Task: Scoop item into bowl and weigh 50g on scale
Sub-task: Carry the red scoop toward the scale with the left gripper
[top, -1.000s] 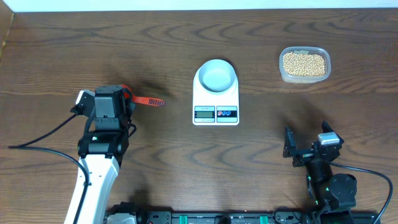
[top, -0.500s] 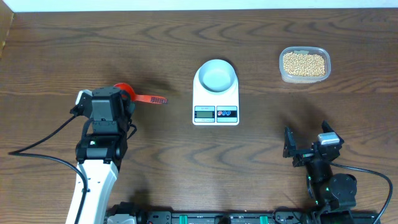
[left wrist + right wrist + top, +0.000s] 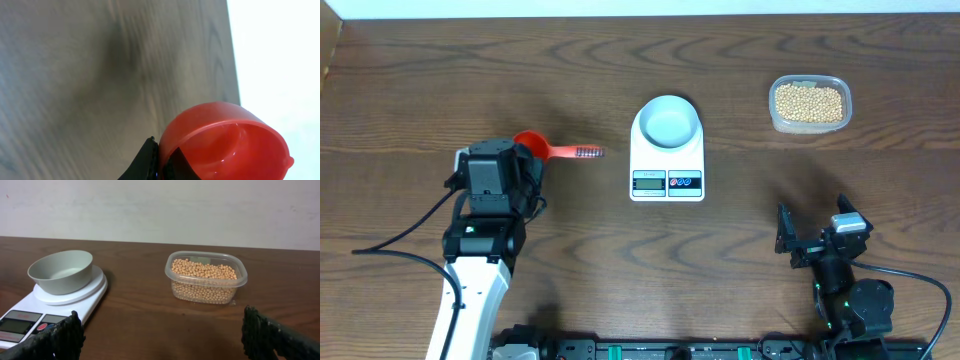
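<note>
My left gripper (image 3: 532, 162) is shut on a red scoop (image 3: 530, 145), whose ribbed handle (image 3: 582, 152) points right toward the scale. In the left wrist view the scoop's empty cup (image 3: 227, 145) sits right against the closed black fingertips (image 3: 151, 156). The pale blue-white bowl (image 3: 667, 122) stands empty on the white scale (image 3: 667, 182). The tan beans (image 3: 809, 103) fill a clear tub at the back right. My right gripper (image 3: 810, 242) rests open near the front right, with nothing between its fingers (image 3: 55, 340), facing the bowl (image 3: 62, 270) and beans (image 3: 202, 277).
The clear plastic tub (image 3: 776, 118) stands about a hand's width right of the scale. A black cable (image 3: 390, 240) trails left from the left arm. The table's far edge (image 3: 640, 16) meets a white wall.
The left gripper has carried the red scoop to the right and slightly up, bringing its cup out from under the wrist. The right arm has not moved.
</note>
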`<action>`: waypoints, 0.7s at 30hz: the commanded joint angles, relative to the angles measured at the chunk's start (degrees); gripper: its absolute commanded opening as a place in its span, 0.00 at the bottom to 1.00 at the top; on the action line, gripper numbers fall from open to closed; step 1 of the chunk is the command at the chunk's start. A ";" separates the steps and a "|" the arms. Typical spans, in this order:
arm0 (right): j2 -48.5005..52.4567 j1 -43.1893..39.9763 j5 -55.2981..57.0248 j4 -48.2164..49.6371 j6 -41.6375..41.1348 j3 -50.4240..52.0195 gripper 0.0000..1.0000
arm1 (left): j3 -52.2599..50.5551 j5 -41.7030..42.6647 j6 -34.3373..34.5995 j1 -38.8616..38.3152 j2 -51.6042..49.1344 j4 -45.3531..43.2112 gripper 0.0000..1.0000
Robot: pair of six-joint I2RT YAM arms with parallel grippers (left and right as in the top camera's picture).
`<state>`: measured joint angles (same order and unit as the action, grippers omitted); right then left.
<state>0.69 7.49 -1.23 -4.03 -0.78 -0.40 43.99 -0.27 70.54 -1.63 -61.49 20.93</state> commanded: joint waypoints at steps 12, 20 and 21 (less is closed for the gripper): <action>-0.37 0.44 0.68 -0.22 0.63 0.09 0.99 | 1.03 -3.15 -0.46 -4.57 0.52 -5.18 0.07; -0.37 0.44 0.68 -0.22 0.63 0.09 0.99 | 1.03 -7.13 -0.37 -4.57 0.52 -5.22 0.07; -0.37 0.44 0.68 -0.22 0.63 0.09 0.99 | 1.03 -7.76 -0.35 -4.57 0.52 -5.20 0.07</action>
<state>0.69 7.49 -1.23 -4.03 -0.78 -0.40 43.99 -4.54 70.91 -6.07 -61.49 16.03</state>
